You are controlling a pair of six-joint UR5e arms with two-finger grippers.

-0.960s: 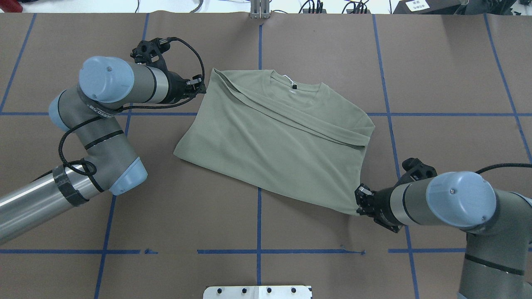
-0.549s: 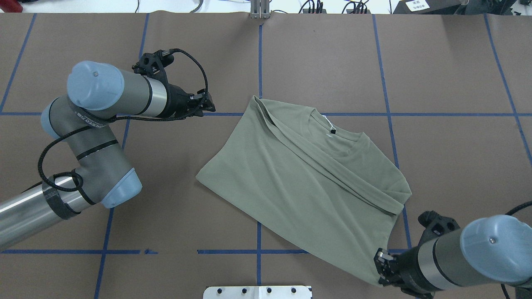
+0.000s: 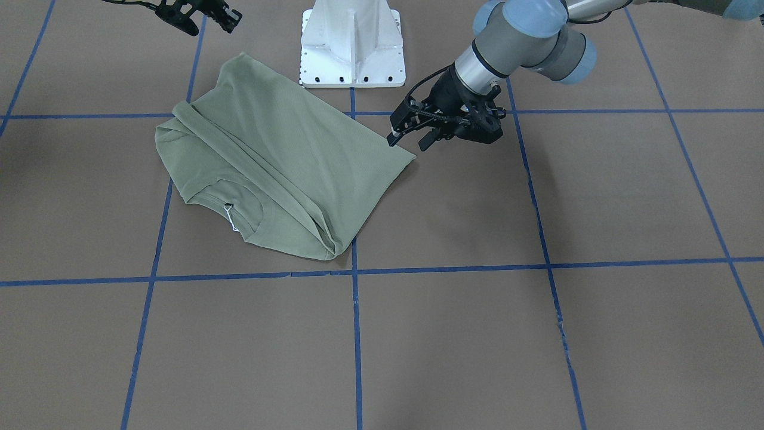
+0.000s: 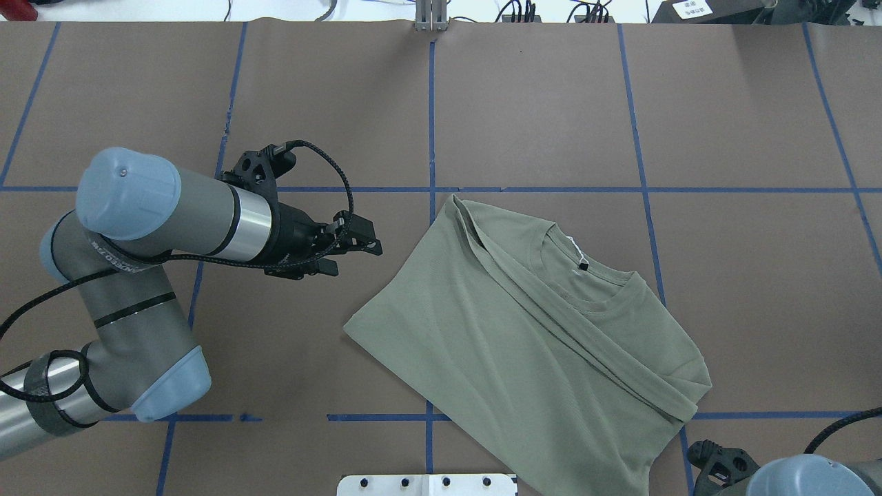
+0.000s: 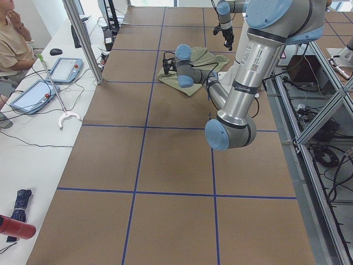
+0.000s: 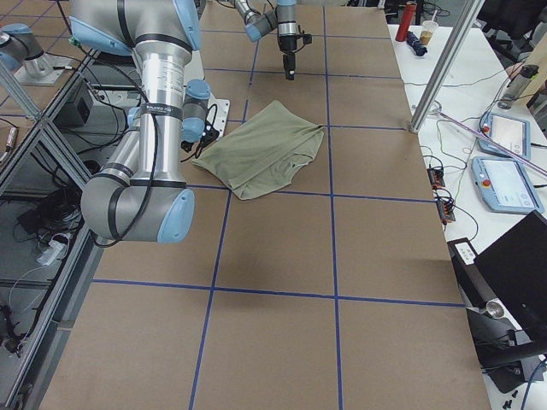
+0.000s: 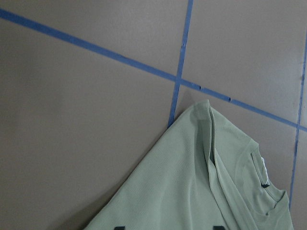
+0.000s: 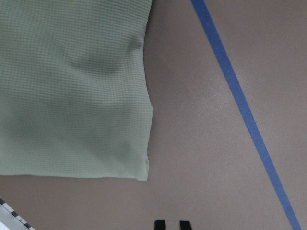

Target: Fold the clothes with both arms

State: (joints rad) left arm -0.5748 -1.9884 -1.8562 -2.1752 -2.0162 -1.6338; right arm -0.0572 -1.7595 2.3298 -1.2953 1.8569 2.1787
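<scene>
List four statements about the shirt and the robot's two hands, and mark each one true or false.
1. The shirt lies on the table, and neither the left hand nor the right hand grips it. True.
2. The left hand is shut on a shirt corner. False: it is open and empty, beside the shirt.
3. A white tag string shows at the collar. True.
4. The shirt is spread out with both sleeves stretched wide. False: it is folded compactly, and no sleeve sticks out.
</scene>
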